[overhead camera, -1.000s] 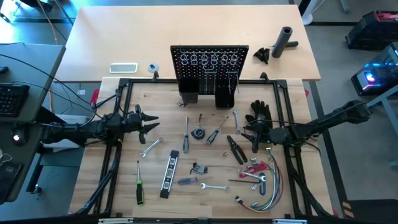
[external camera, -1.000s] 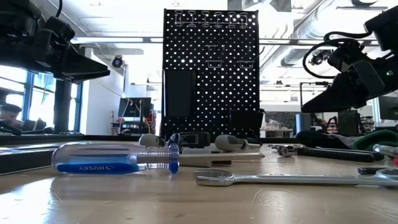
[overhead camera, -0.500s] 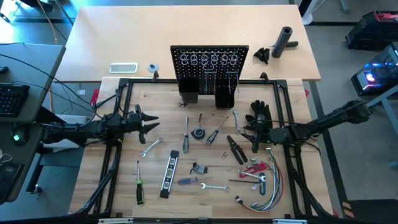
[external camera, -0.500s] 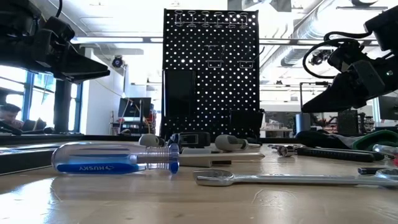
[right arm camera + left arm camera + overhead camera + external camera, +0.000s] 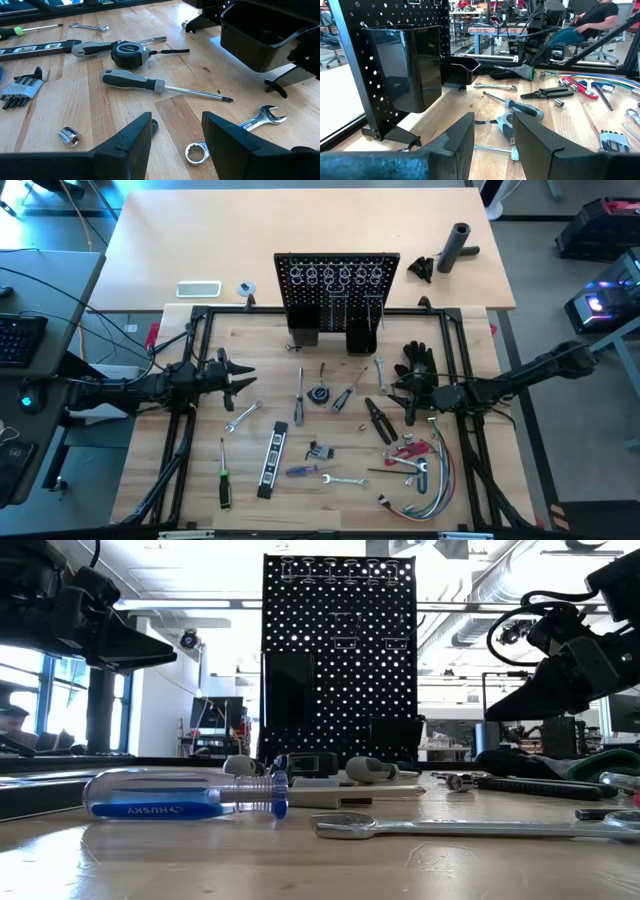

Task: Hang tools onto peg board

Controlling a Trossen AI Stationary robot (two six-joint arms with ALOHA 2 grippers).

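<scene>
both end effectors, left [image 5: 492,145] and right [image 5: 176,142], gape empty; peg board [image 5: 339,650] top in view.

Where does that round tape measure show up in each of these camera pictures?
High view: tape measure, table centre, before the peg board.
Low view: cannot tell it apart.
Left wrist view: past the pincer, at.
Right wrist view: upper middle.
Shared landmark: the grey-handled screwdriver beside it.
</scene>
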